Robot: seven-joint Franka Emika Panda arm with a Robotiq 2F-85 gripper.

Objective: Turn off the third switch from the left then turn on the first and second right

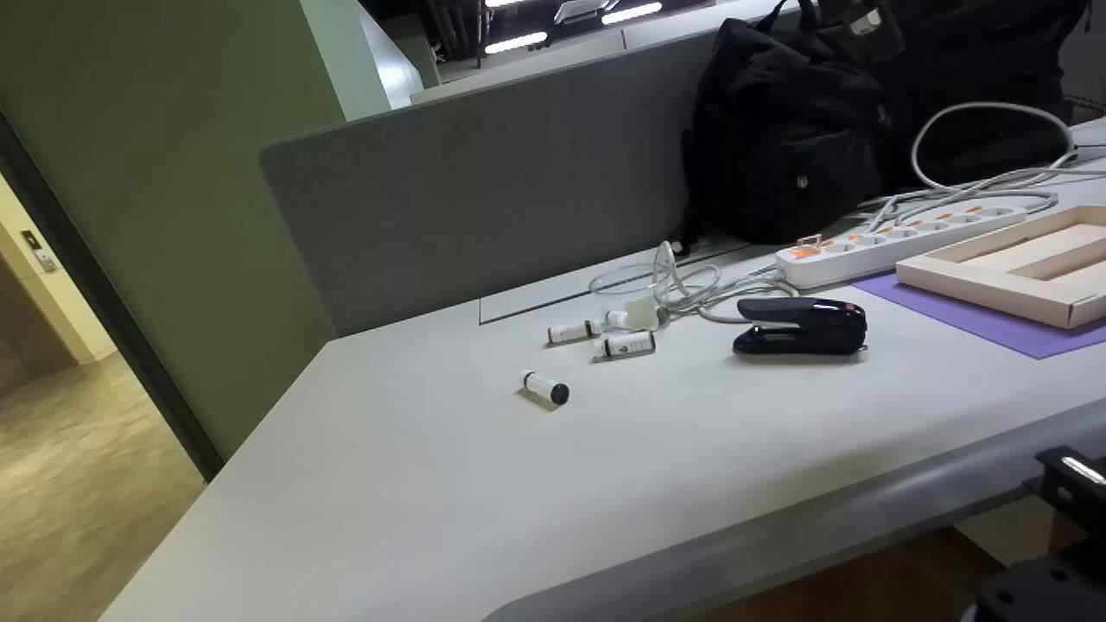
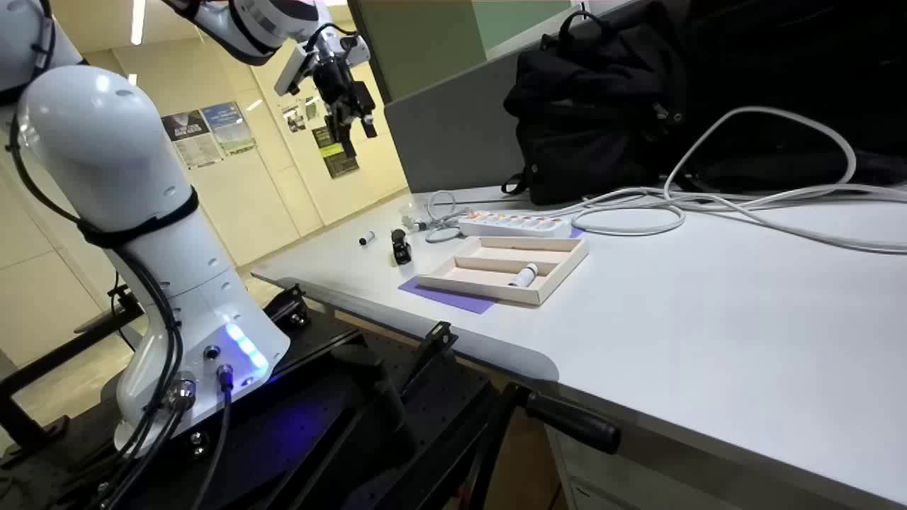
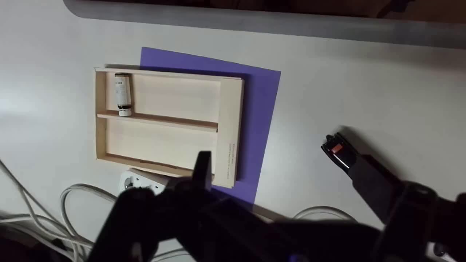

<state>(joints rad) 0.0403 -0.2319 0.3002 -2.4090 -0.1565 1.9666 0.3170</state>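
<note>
The white power strip with orange switches lies on the desk behind the wooden tray. It also shows in another exterior view. The switches run along its top beside the round sockets. Which are on or off is too small to tell. In the wrist view only one end of the strip shows; my gripper and the tray edge hide the rest. My gripper hangs high above the desk, well apart from the strip. In the wrist view its fingers are spread wide with nothing held between them.
A divided wooden tray holding a small bottle lies on a purple sheet. A black stapler and several small bottles lie nearby. Grey cables and a black backpack are behind.
</note>
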